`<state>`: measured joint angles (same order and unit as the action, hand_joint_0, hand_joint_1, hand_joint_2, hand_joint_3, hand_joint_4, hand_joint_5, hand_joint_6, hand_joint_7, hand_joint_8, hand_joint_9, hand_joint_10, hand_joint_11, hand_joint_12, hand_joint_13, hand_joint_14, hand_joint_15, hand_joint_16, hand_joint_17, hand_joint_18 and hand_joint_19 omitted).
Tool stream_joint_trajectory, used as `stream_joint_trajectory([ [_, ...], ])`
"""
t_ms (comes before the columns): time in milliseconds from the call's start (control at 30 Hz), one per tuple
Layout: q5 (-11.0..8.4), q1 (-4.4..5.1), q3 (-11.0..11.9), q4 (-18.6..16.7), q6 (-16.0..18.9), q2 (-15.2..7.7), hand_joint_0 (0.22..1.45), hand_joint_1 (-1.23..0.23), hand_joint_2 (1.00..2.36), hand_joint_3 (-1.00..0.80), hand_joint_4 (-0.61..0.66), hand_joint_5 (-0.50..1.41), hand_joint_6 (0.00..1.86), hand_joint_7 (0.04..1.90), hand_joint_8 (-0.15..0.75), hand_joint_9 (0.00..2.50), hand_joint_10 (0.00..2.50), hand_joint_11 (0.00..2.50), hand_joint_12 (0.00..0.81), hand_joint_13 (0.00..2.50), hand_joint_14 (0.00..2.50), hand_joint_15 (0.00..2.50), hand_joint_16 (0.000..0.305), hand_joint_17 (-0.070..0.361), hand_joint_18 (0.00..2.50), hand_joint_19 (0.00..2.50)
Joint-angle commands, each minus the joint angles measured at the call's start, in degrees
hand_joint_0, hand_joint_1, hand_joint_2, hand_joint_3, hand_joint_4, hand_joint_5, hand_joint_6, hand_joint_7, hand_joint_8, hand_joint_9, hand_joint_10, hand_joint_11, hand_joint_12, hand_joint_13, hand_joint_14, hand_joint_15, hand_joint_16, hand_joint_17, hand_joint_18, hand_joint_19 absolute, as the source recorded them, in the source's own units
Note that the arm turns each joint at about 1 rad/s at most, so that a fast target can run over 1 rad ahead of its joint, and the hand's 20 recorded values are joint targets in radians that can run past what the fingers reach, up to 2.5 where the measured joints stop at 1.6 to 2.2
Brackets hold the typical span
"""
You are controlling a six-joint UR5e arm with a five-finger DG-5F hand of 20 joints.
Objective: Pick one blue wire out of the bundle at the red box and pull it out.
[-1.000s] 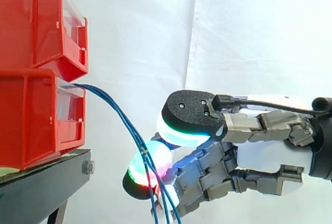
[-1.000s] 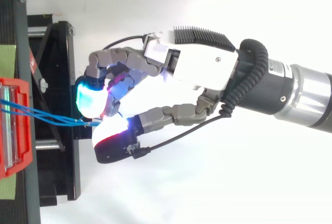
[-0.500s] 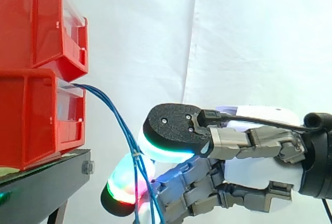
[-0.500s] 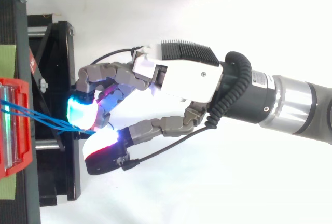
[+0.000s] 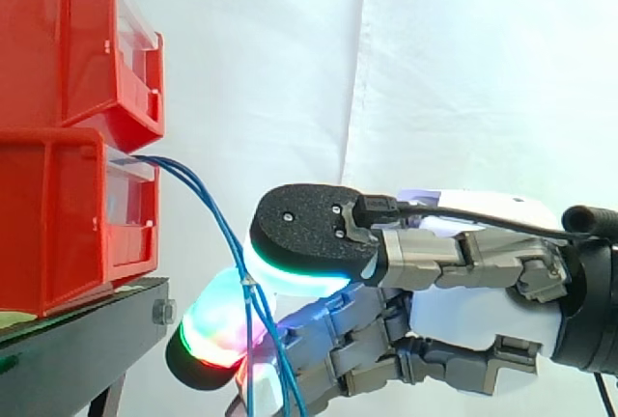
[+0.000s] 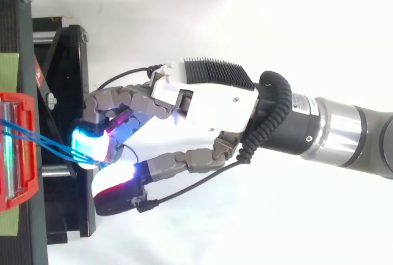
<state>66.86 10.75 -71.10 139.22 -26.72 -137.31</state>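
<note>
The red box point(image 5: 68, 214) sits on a black stand point(image 5: 87, 325) with a second red bin point(image 5: 68, 41) stacked on it. To the right of its front lip there is only the white curtain point(image 5: 435, 69) – open room above and beyond the hand point(image 5: 483, 303). From above, the hand reaches over the stand's outer frame and stops short of the box's lip, with a narrow gap between them. The blue wires point(image 5: 249, 277) leave the box's front opening, arc down and away from it, and run into the hand on the side nearest the box, then hang below it. The wires touch the hand – whether it is clamped on them cannot be told.
</note>
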Motion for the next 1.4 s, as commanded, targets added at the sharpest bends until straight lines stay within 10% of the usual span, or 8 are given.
stream_joint_trajectory([
  [0,0.03,0.06,0.00,-0.61,0.36,0.03,0.61,-0.69,1.02,-0.17,0.18,-0.18,0.79,0.86,0.333,1.00,0.01,0.66,0.385,0.86,0.02,0.47,0.048,0.109,0.68,0.46],
  [733,2.14,-0.29,0.79,0.00,5.10,0.21,0.63,-0.69,1.02,-0.07,0.22,-0.21,0.90,0.65,0.359,0.97,0.01,0.71,0.404,0.90,0.02,0.49,0.048,0.109,0.76,0.47],
  [1367,2.75,-0.47,0.88,18.02,7.21,6.88,0.63,-0.72,1.02,-0.15,0.20,-0.21,0.90,0.68,0.342,0.95,0.02,0.72,0.383,0.88,0.02,0.50,0.043,0.096,0.73,0.50],
])
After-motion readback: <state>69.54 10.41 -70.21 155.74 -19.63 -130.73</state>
